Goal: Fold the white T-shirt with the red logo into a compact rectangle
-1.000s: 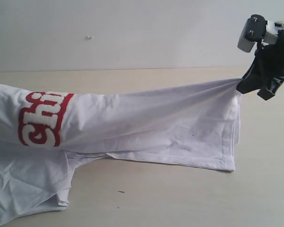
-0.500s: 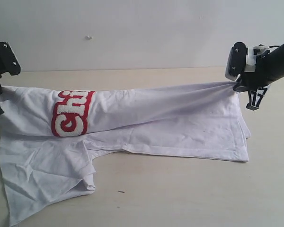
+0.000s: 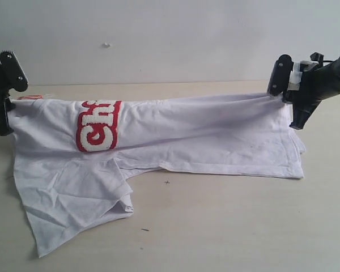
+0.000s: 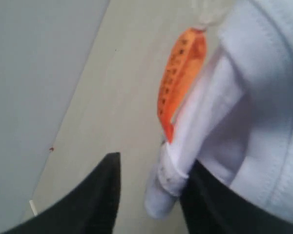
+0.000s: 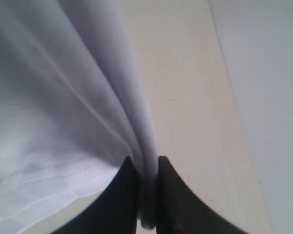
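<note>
The white T-shirt (image 3: 204, 136) is stretched across the table between my two grippers, folded lengthwise. The red logo (image 3: 97, 126) shows only partly, near the left end. My left gripper (image 3: 4, 105) is at the collar end, with its jaws apart. In the left wrist view (image 4: 155, 163) the collar edge (image 4: 168, 183) leans against one finger, with a gap to the other, and the orange neck tag (image 4: 180, 83) hangs beside it. My right gripper (image 3: 286, 97) is shut on the bunched hem (image 5: 146, 141).
One sleeve and a side panel (image 3: 73, 198) lie spread towards the front left on the beige table (image 3: 243, 226). A pale wall (image 3: 170, 39) rises behind the table's far edge. A few small dark specks (image 3: 144, 229) dot the tabletop.
The shirt has shifted right and sunk lower. My left gripper has come into view and its jaws have parted. The right gripper has lowered, still clamped on the hem.
</note>
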